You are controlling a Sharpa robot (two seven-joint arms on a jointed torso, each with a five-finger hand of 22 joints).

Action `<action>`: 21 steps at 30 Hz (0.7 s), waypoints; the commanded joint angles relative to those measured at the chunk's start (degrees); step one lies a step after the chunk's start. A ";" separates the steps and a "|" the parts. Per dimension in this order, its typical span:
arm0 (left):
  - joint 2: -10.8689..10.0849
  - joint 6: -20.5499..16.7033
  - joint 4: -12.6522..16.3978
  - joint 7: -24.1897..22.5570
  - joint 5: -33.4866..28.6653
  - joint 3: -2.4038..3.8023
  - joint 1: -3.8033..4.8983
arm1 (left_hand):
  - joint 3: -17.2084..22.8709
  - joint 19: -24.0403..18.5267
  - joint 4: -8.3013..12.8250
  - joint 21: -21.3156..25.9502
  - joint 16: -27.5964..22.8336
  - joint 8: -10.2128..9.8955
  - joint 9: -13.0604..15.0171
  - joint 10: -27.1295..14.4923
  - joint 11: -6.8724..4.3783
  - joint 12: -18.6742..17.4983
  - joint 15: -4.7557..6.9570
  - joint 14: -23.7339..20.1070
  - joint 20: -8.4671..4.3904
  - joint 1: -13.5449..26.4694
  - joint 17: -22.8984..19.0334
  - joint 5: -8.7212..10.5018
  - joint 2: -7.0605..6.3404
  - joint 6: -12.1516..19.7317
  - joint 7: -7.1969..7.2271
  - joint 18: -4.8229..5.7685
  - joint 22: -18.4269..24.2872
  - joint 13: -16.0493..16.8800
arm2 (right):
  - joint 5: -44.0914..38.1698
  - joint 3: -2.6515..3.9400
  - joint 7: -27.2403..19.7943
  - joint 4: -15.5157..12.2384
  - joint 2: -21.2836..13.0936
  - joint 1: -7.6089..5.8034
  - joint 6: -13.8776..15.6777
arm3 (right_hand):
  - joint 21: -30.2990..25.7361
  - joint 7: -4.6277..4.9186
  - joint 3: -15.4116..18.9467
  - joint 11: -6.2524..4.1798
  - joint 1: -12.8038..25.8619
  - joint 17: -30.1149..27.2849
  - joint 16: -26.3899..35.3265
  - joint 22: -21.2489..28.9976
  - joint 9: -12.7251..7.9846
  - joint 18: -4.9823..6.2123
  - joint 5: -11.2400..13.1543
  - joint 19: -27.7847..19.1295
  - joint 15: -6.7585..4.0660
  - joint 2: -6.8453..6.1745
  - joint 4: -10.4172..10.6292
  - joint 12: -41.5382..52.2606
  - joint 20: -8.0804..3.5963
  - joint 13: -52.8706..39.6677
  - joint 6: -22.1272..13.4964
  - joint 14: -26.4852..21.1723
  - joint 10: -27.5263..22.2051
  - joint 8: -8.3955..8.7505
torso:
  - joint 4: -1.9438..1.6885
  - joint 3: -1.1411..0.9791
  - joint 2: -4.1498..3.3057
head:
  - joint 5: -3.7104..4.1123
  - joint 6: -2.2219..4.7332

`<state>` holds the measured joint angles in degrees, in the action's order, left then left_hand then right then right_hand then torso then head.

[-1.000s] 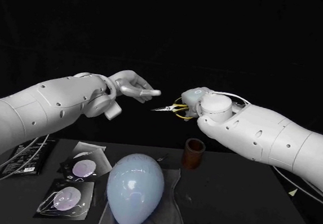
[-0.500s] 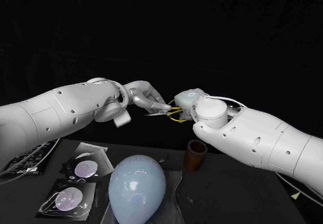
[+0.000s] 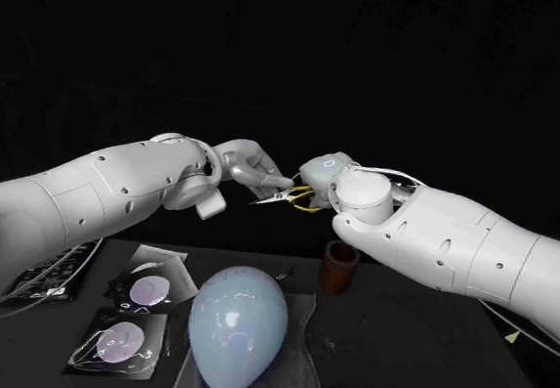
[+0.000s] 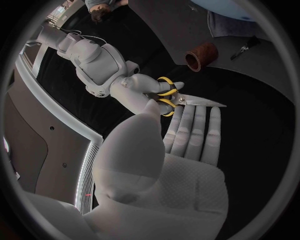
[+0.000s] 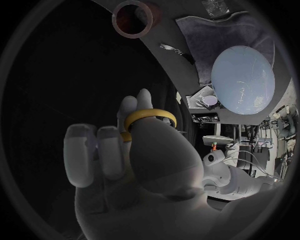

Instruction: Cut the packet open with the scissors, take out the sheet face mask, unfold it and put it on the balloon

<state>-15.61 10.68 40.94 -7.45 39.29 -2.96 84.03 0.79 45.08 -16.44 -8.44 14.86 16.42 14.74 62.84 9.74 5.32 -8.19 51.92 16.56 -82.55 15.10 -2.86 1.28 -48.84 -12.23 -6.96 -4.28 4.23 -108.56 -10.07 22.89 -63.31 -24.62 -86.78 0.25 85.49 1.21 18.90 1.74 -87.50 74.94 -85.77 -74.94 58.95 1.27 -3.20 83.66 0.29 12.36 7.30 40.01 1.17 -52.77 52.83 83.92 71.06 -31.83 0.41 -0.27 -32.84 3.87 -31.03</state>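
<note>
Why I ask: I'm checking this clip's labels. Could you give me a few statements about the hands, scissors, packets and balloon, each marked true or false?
1. The right hand holds the yellow-handled scissors above the table. True.
2. The balloon wears the sheet mask. False: it lies bare on a grey cloth.
3. The left hand grips a packet. False: it holds nothing, and the packets lie on the table beside the balloon.
4. A brown cup stands upright beyond the balloon. True.
</note>
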 commanded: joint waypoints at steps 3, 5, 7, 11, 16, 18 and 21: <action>0.26 3.37 0.69 -0.16 -2.20 -0.03 -0.15 | 1.51 0.98 0.12 -0.47 0.62 0.23 0.02 1.74 -0.67 0.16 0.70 1.91 -0.01 -3.35 0.67 0.12 1.11 -1.33 -0.05 -1.09 -0.08 0.04 | -2.00 0.20 0.37 -1.03 -0.25 -0.21 2.78 | 0.15 0.00 0.30 -4.36 -3.01 6.71 -0.23 -13.21 0.03 -0.27 0.29 4.75 -6.33 3.23 0.10 -0.04 -0.84 0.03 0.57 4.45 6.10 -0.12 | 0.02 -0.03 -0.03 | 0.07 0.05; 0.16 3.29 0.70 0.14 -2.25 -0.04 -0.15 | 1.68 1.07 0.11 -0.49 0.58 0.14 -0.02 1.82 -0.68 0.03 0.72 1.97 0.00 -3.83 0.75 0.12 1.00 -1.40 -0.06 -1.16 -0.07 -0.01 | -2.18 0.20 0.39 -1.43 -0.49 -0.21 3.50 | 0.22 0.00 0.30 -4.37 -3.01 6.72 -0.24 -13.24 0.03 -0.28 0.29 4.77 -6.33 3.23 0.10 -0.08 -0.84 0.07 0.58 4.46 6.09 -0.12 | 0.01 -0.04 -0.04 | 0.12 0.04; 0.06 2.99 0.68 0.43 -2.37 -0.05 -0.15 | 1.74 1.34 0.06 -0.60 0.51 -0.11 -0.13 1.99 -0.61 -0.20 0.71 2.12 -0.02 -4.49 0.89 0.12 0.45 -1.38 -0.24 -1.35 -0.08 -0.08 | -2.36 0.20 0.40 -1.94 -0.83 -0.21 4.22 | 0.32 -0.01 0.30 -4.37 -3.03 6.81 -0.28 -13.29 0.02 -0.31 0.29 4.81 -6.33 3.24 0.10 0.05 -0.84 -0.04 0.59 4.47 6.13 -0.12 | 0.01 -0.05 -0.06 | 0.09 0.06; -0.12 2.48 0.56 0.97 -3.06 -0.06 -0.17 | 1.68 1.80 -0.10 -0.81 0.52 -0.81 -0.43 2.45 -0.47 -0.35 0.71 2.47 -0.05 -4.86 1.11 0.12 -0.16 -0.67 -0.62 -1.65 -0.12 -0.12 | -2.74 0.20 0.53 -2.89 -1.49 -0.21 5.22 | 0.64 -0.06 0.30 -4.41 -3.15 7.02 -0.38 -13.42 0.01 -0.38 0.28 4.93 -6.35 3.26 0.10 0.20 -0.85 -0.16 0.69 4.51 6.22 -0.14 | 0.06 -0.05 -0.03 | 0.00 -0.03; -0.22 2.67 0.39 1.61 -3.61 -0.11 -0.29 | 1.13 2.16 -0.18 -0.95 0.35 -1.18 -0.58 2.61 -0.21 -0.66 0.57 2.54 -0.04 -4.71 1.28 0.13 -1.21 -0.52 -0.97 -1.94 -0.13 -0.19 | -3.02 0.21 0.76 -4.01 -2.19 -0.21 5.84 | 0.70 -0.07 0.30 -4.42 -3.18 7.08 -0.41 -13.45 0.01 -0.39 0.28 4.95 -6.36 3.27 0.10 0.17 -0.86 -0.14 0.73 4.52 6.24 -0.15 | 0.05 -0.04 -0.02 | -0.01 -0.10; -0.22 2.87 0.39 1.79 -3.73 -0.14 -0.37 | 0.57 2.19 -0.23 -0.92 0.20 -1.29 -0.62 2.63 -0.10 -0.85 0.47 2.48 -0.01 -4.27 1.35 0.14 -1.86 -0.58 -1.07 -2.02 -0.09 -0.22 | -3.07 0.21 0.81 -4.20 -2.28 -0.21 5.94 | 0.92 -0.08 0.30 -4.43 -3.19 7.17 -0.45 -13.54 0.01 -0.44 0.29 5.03 -6.36 3.27 0.10 0.30 -0.86 -0.24 0.75 4.54 6.28 -0.15 | 0.04 -0.05 -0.02 | 0.02 -0.10; -0.17 3.05 0.41 1.93 -3.83 -0.19 -0.50 | -0.57 2.15 -0.23 -0.84 -0.09 -1.46 -0.66 2.60 0.06 -1.13 0.33 2.32 0.02 -3.37 1.45 0.14 -2.95 -0.60 -1.21 -2.07 -0.01 -0.24 | -3.12 0.21 0.82 -4.34 -2.31 -0.21 5.99 | 0.95 -0.08 0.30 -4.43 -3.20 7.18 -0.46 -13.55 0.01 -0.45 0.29 5.04 -6.36 3.27 0.11 0.31 -0.86 -0.25 0.75 4.54 6.29 -0.15 | 0.03 -0.03 -0.02 | 0.05 -0.16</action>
<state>-15.89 12.30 41.23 -5.84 36.61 -3.17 83.55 0.48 46.91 -16.67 -9.05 14.97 15.26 14.17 65.24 9.52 4.42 -7.48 54.18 16.59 -85.95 16.51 -2.86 -1.27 -49.65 -12.73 -7.99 -4.37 4.04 -110.21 -9.92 23.00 -67.56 -26.90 -86.89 4.70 86.19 1.24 18.96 1.55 -87.51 74.95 -86.01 -74.90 58.95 1.27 -3.20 83.66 0.29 12.37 7.35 40.15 1.17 -52.97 53.22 83.92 71.24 -31.79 0.45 -0.32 -32.87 3.86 -31.14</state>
